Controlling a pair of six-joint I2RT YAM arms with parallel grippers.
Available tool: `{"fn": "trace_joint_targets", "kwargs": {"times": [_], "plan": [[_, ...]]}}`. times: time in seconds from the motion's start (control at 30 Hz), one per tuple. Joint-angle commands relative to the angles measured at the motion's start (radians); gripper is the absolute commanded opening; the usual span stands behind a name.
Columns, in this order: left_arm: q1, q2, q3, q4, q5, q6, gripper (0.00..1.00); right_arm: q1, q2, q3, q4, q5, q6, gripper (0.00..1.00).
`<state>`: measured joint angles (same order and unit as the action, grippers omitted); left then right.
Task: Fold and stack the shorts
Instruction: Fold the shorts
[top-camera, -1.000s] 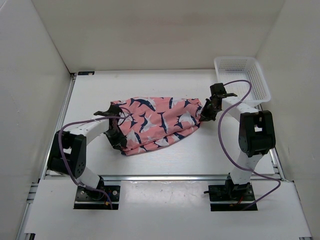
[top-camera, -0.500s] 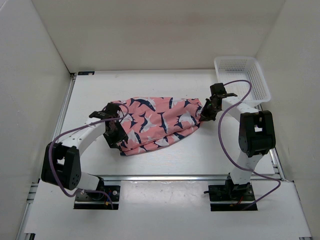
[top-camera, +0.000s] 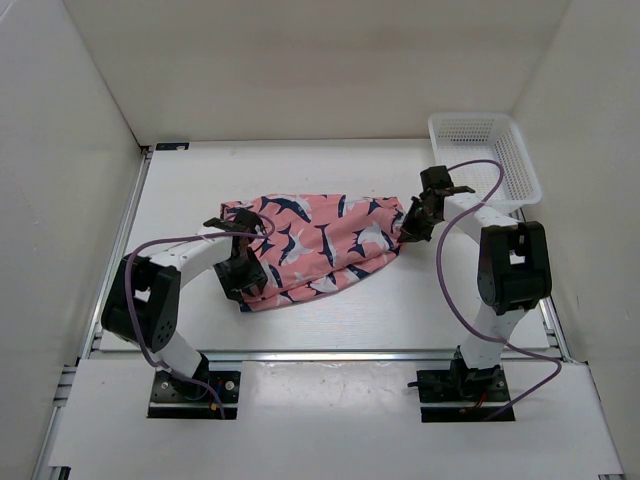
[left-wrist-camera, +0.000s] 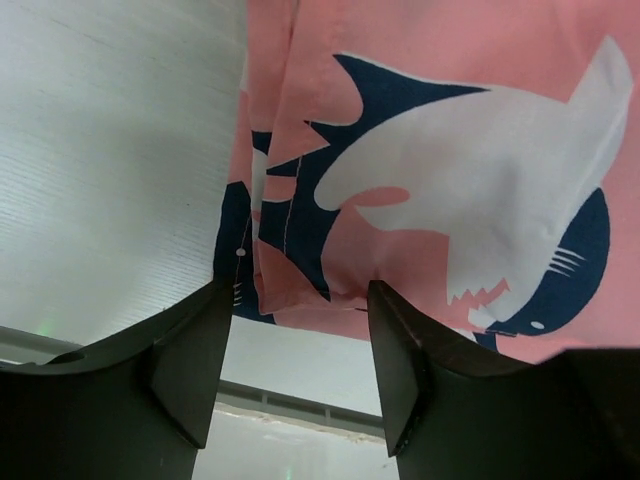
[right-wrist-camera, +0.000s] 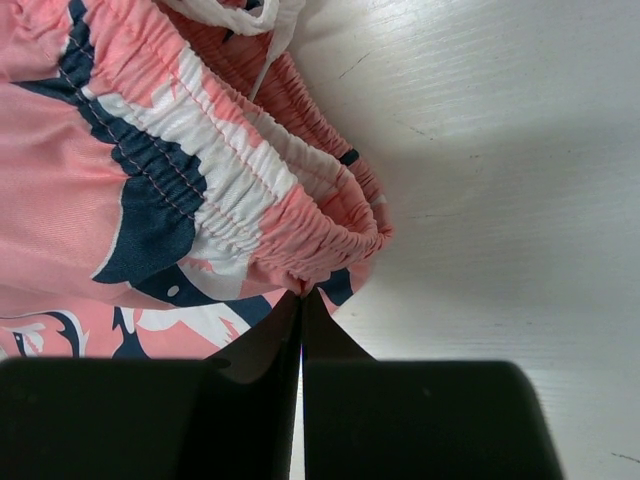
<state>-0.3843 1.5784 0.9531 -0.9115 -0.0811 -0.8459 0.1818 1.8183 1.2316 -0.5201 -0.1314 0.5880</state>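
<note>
While right claw (right-wrist-camera: 302, 297) pinches shorts (top-camera: 320, 245) waistband, left claw (left-wrist-camera: 297, 305) gapes open, hem between jaws.

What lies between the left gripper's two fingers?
The hem of the shorts lies in the gap of the open left gripper, seen in the left wrist view.

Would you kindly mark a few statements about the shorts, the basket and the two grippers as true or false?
The shorts lie in the white mesh basket. False: they lie on the table, apart from the basket.
The left gripper is open. True.
The right gripper is shut at the elastic waistband. True.
Both grippers are at the same end of the shorts. False: they are at opposite ends.
</note>
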Motion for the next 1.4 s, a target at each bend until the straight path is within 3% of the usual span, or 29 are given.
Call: {"fn": "trace_joint_targets", "kwargs": {"times": [0.0, 0.1, 0.2, 0.47, 0.5, 0.53, 0.57, 1.1, 1.37], "plan": [[-0.005, -0.014, 0.021, 0.008, -0.043, -0.027, 0.68, -0.001, -0.047, -0.007, 0.019, -0.013, -0.004, 0.0], [-0.005, -0.014, 0.012, 0.017, -0.043, -0.027, 0.66, -0.001, -0.047, -0.007, 0.019, -0.013, -0.004, 0.0], [-0.005, -0.005, 0.012, 0.026, -0.052, -0.027, 0.54, -0.001, -0.047, -0.007, 0.019, -0.013, -0.004, 0.0], [-0.014, 0.035, 0.012, 0.036, -0.052, -0.027, 0.41, -0.001, -0.056, -0.007, 0.009, -0.013, -0.004, 0.0], [-0.014, 0.035, 0.021, 0.036, -0.052, -0.027, 0.37, -0.001, -0.056, -0.007, 0.009, -0.013, -0.004, 0.0], [-0.014, 0.035, 0.021, 0.036, -0.052, -0.027, 0.17, -0.001, -0.056, -0.007, 0.009, -0.013, -0.004, 0.0], [-0.014, 0.035, 0.021, 0.036, -0.052, -0.027, 0.1, -0.001, -0.056, 0.002, 0.009, -0.013, -0.004, 0.0], [0.005, -0.287, 0.134, -0.161, -0.054, -0.027, 0.1, -0.001, -0.175, 0.051, -0.041, -0.013, -0.013, 0.0], [0.005, -0.353, -0.028, -0.141, -0.008, -0.071, 0.1, -0.001, -0.211, -0.082, -0.029, 0.016, -0.031, 0.0]]}}
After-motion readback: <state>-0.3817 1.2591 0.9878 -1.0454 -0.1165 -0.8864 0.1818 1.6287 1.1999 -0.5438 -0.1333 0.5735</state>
